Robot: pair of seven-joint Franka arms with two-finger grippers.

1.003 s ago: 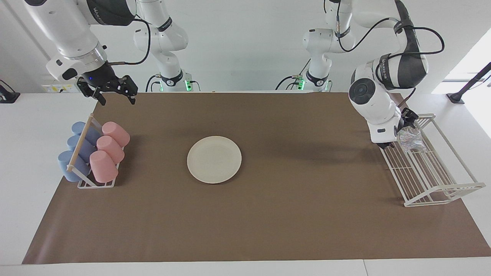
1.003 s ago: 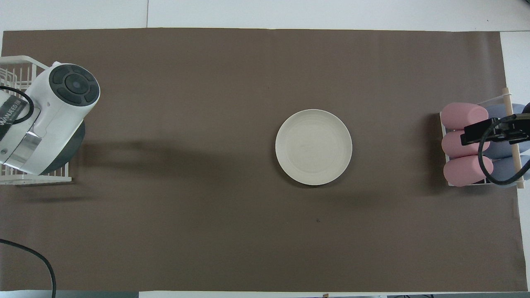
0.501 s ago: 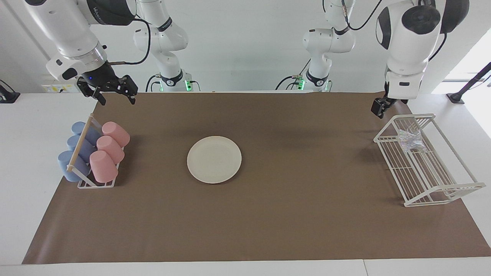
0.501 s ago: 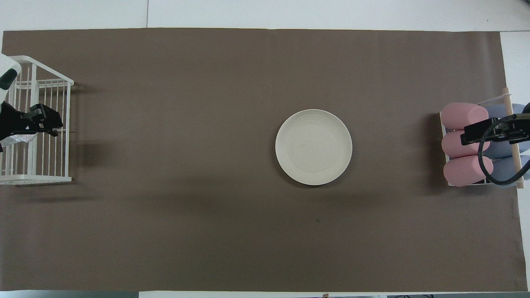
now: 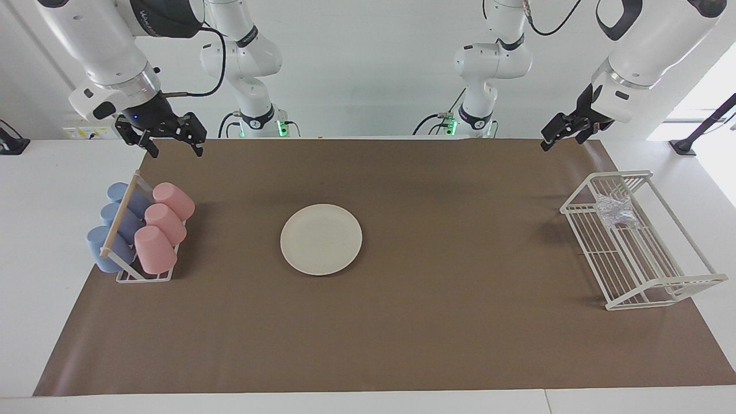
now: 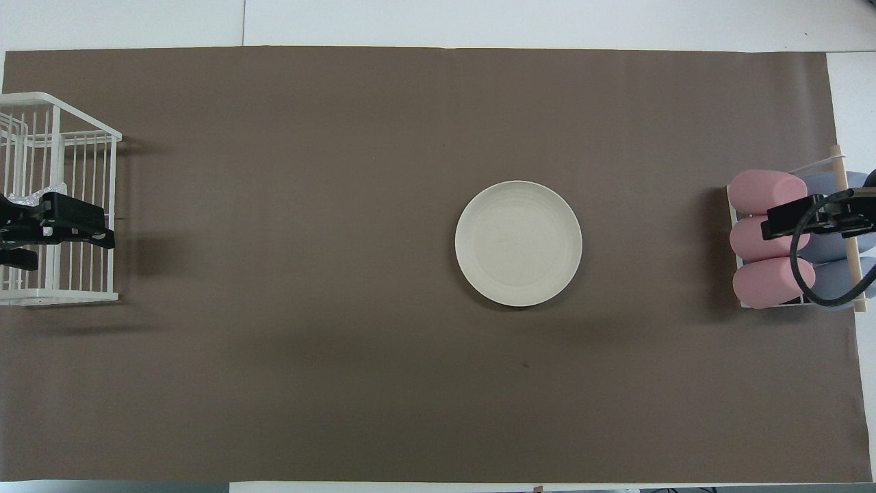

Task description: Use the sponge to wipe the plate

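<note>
The cream-white plate (image 5: 321, 239) lies flat mid-mat; it also shows in the overhead view (image 6: 518, 243). The crinkly silvery sponge (image 5: 615, 210) lies in the white wire rack (image 5: 621, 173) at the left arm's end; in the overhead view the sponge (image 6: 37, 195) is partly covered by the gripper. My left gripper (image 5: 560, 140) is open and empty, raised over the mat's edge beside the rack; from overhead it (image 6: 65, 241) covers the rack (image 6: 75, 115). My right gripper (image 5: 177, 149) is open and empty, waiting in the air by the cup rack.
A cup rack with pink cups (image 5: 164, 227) and blue cups (image 5: 112, 233) stands at the right arm's end; it also shows in the overhead view (image 6: 770, 239). A brown mat (image 5: 460, 322) covers the table.
My left arm has lifted up and away from the sponge in the wire rack, toward the robots; the sponge stays in the rack. The right arm has not moved.
</note>
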